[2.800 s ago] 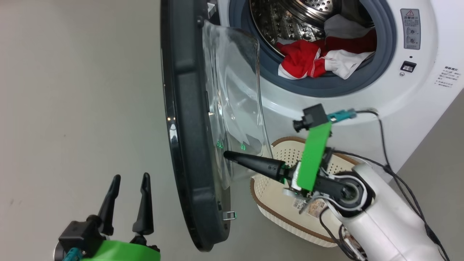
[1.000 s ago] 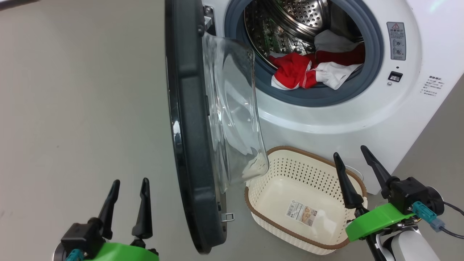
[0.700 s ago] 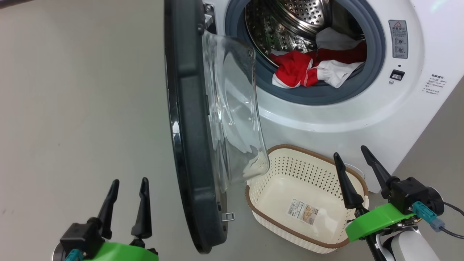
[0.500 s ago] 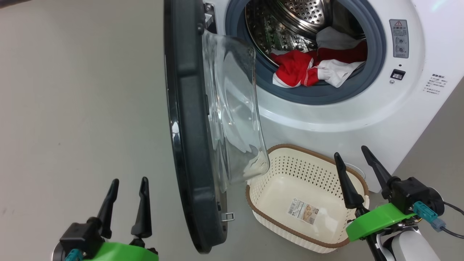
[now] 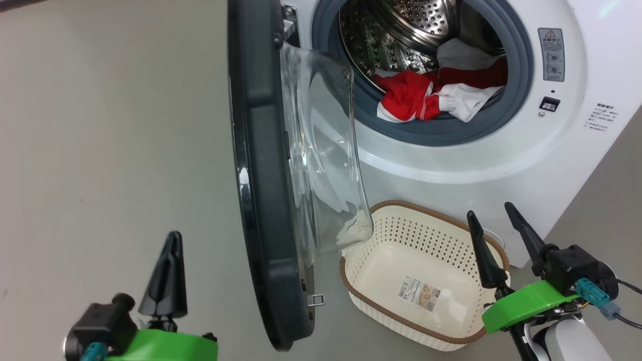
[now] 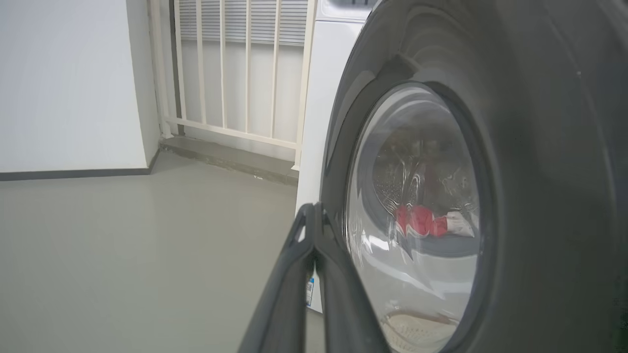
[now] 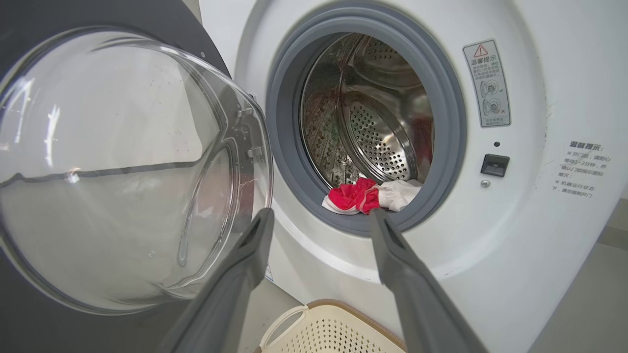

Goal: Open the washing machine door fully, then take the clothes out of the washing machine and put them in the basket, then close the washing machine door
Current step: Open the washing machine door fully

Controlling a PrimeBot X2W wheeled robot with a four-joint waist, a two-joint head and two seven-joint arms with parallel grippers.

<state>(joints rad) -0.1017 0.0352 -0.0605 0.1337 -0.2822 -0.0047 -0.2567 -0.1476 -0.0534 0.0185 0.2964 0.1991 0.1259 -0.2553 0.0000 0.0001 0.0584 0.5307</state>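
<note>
The washing machine is a white front-loader whose door stands swung out, edge-on to the head view, its clear glass bowl bulging toward the drum. Red and white clothes lie at the drum's front lip, also seen as clothes in the right wrist view. The cream basket sits empty on the floor below the opening. My left gripper is shut on nothing, left of the door's outer face. My right gripper is open, hovering over the basket's right end.
Grey floor stretches left of the door. A white wall and a railing stand behind the machine. A cable trails from my right wrist.
My left gripper's fingers have closed together on nothing. The right gripper has swung well to the right; door, clothes and basket stay as they were.
</note>
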